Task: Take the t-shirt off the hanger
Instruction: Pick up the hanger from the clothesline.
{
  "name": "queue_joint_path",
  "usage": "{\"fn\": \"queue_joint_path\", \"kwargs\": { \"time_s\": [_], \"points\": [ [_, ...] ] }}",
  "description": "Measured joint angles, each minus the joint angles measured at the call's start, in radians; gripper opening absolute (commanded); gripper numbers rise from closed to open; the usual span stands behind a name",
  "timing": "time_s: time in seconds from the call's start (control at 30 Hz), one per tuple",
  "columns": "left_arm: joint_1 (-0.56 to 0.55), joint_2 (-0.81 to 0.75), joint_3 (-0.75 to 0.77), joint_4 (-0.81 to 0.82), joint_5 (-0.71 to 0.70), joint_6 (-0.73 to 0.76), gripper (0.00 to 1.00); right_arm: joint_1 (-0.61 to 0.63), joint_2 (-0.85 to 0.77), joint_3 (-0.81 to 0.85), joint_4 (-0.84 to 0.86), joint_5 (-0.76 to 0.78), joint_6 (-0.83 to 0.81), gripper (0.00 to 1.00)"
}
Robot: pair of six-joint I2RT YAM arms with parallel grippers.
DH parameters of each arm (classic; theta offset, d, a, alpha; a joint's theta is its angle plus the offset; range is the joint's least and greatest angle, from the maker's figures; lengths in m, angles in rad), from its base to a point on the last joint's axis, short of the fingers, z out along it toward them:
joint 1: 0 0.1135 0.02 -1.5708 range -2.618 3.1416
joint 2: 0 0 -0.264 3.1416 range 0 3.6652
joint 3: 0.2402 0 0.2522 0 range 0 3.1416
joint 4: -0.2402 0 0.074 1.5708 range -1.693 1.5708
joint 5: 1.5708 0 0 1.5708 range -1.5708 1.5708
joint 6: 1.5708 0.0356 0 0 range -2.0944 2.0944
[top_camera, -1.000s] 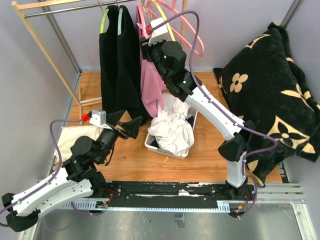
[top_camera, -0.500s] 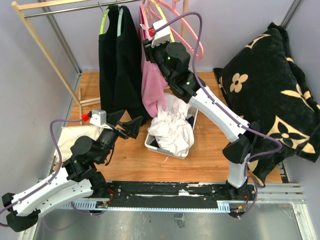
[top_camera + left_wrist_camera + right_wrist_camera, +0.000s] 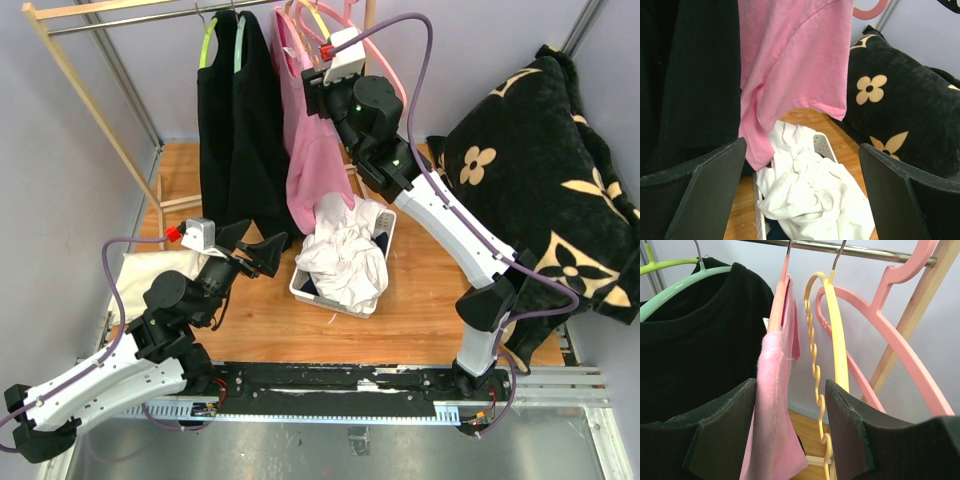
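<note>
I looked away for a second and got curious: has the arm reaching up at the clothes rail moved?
Yes. In the overhead view the right gripper has shifted to the right and slightly up, away from the black shirts.

light: bright, even, diffuse, from above | shadows: faint and soft on the wooden table [image 3: 420,300] | glare: pale sheen along the metal rail [image 3: 850,247] | exposure: pink t-shirt [image 3: 795,55] evenly lit; black shirts [image 3: 235,120] lose fold detail | focus: overhead sharp, right wrist view softer
</note>
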Motion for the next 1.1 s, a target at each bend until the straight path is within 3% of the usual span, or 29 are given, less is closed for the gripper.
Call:
{"fn": "queue_joint_path", "kwargs": {
  "time_s": [0.23, 0.7, 0.8, 0.93, 1.1],
  "points": [
    [0.0, 0.0, 0.0, 0.002, 0.0, 0.0, 1.0, -0.003, 0.0, 0.0, -0.032, -0.002, 0.007, 0.49],
    [0.0, 0.0, 0.0, 0.006, 0.0, 0.0, 1.0, -0.008, 0.013, 0.007, -0.062, -0.024, 0.042, 0.11],
    [0.0, 0.0, 0.0, 0.006, 0.0, 0.0, 1.0, -0.014, 0.013, 0.007, -0.064, -0.037, 0.047, 0.11],
    [0.0, 0.001, 0.0, 0.006, 0.0, 0.0, 1.0, -0.03, 0.014, 0.01, -0.068, -0.065, 0.056, 0.29],
    [0.0, 0.002, 0.0, 0.006, 0.0, 0.0, 1.0, -0.052, 0.034, 0.05, -0.084, -0.104, 0.08, 0.24]
  ]
}}
